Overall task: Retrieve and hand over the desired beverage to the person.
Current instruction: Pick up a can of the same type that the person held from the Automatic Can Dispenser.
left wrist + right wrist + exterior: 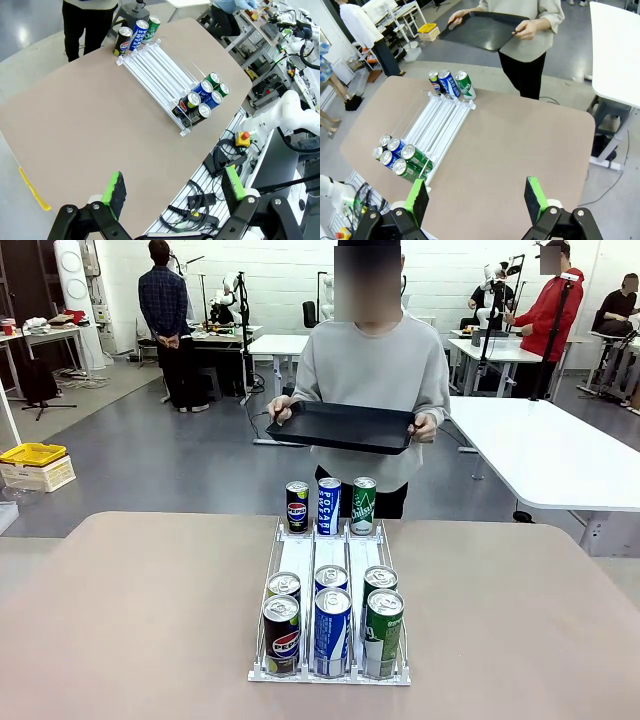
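A white three-lane rack point(298, 556) stands mid-table and holds beverage cans. At its near end stand two rows: black Pepsi point(281, 635), blue point(332, 632) and green point(383, 633) cans in front, three like them behind. At the far end stand a Pepsi point(297, 506), a blue Pocari point(329, 506) and a green can point(363, 505). Nothing marks which is the desired beverage. The person point(375, 370) stands at the far edge holding a black tray point(345, 427) in both hands. My left gripper point(173, 187) hangs open high above the table's edge, far from the rack point(160, 62). My right gripper point(476, 198) is open too, above bare tabletop beside the rack point(442, 120).
The brown tabletop point(130, 610) is bare on both sides of the rack. A white table point(560, 455) stands behind on the right. Cables and a red stop button point(243, 136) lie below the table's near edge. Other people stand far back in the room.
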